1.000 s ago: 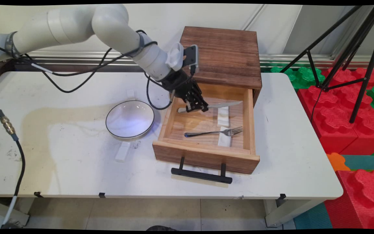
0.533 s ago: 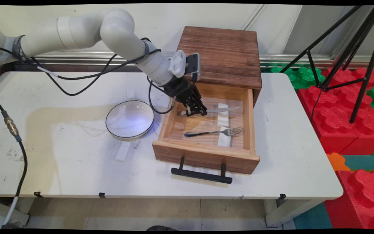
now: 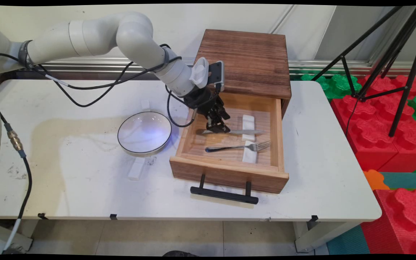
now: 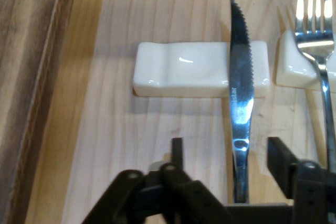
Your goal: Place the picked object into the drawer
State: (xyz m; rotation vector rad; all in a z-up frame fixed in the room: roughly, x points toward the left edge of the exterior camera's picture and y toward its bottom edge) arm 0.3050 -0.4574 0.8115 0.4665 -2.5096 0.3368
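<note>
The robot arm's black two-finger tool reaches into the open light-wood drawer of a dark wooden cabinet standing on the white tabletop. In the hand view the tool stands spread, one finger on either side of the handle of a steel table knife with a serrated blade, neither finger visibly pressing it.

The knife lies flat along the drawer floor, its blade propped across a small white ceramic cutlery rest, tip pointing away from the tool. Just beside it, a steel fork lies parallel, its tines on a second white rest. A white bowl with a dark rim sits on the tabletop beside the drawer's left wall, with a small white block in front of it.

The knife looks stiff, light and slick. By the look of it, a hold on the handle, clear of the toothed edge and close to the balance point, would be the steadiest. The glazed rest beneath it appears brittle and free to slide if nudged.
</note>
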